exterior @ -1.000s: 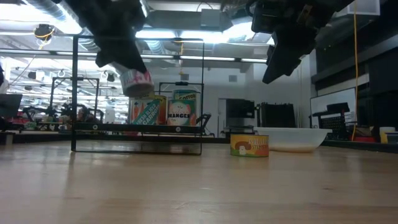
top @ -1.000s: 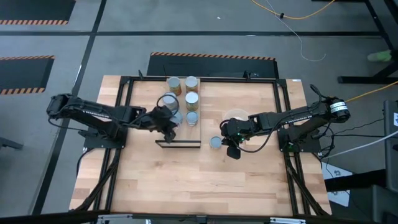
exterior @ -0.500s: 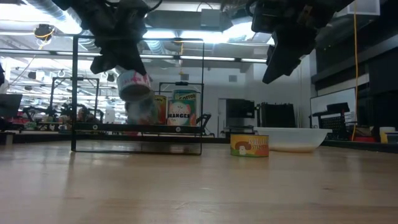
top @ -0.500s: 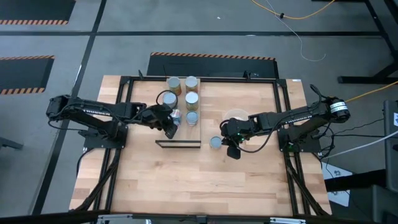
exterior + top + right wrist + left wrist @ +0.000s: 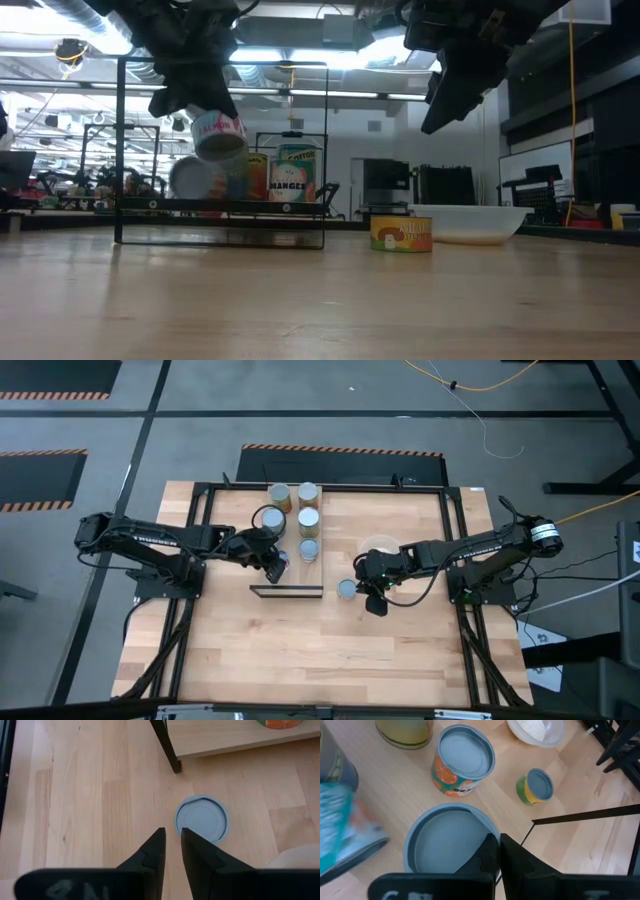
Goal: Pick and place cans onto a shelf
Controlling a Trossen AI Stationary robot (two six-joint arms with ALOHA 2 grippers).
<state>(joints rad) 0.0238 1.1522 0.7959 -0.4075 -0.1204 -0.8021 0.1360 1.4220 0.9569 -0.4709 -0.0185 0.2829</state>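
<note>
My left gripper hangs over the shelf near the middle of the tabletop, just inside the shelf's front rail. Its fingers are pressed together in the left wrist view, and a pink-labelled can hangs tilted at the gripper in the low view, above the board; I cannot tell exactly how it is gripped. Beside it a second can lies tipped on its side, its round silver end facing outward.

Other cans stand upright on the shelf toward the tabletop's far edge: an orange-labelled can, a wider grey-topped can right under my left fingers, and a tall can at the far end of the shelf.

My right gripper is raised over the bare tabletop just off the shelf's near right corner, fingers nearly closed and empty. Just beside it a short mushroom-labelled can stands on the wood, between the shelf and a white bowl.
</note>
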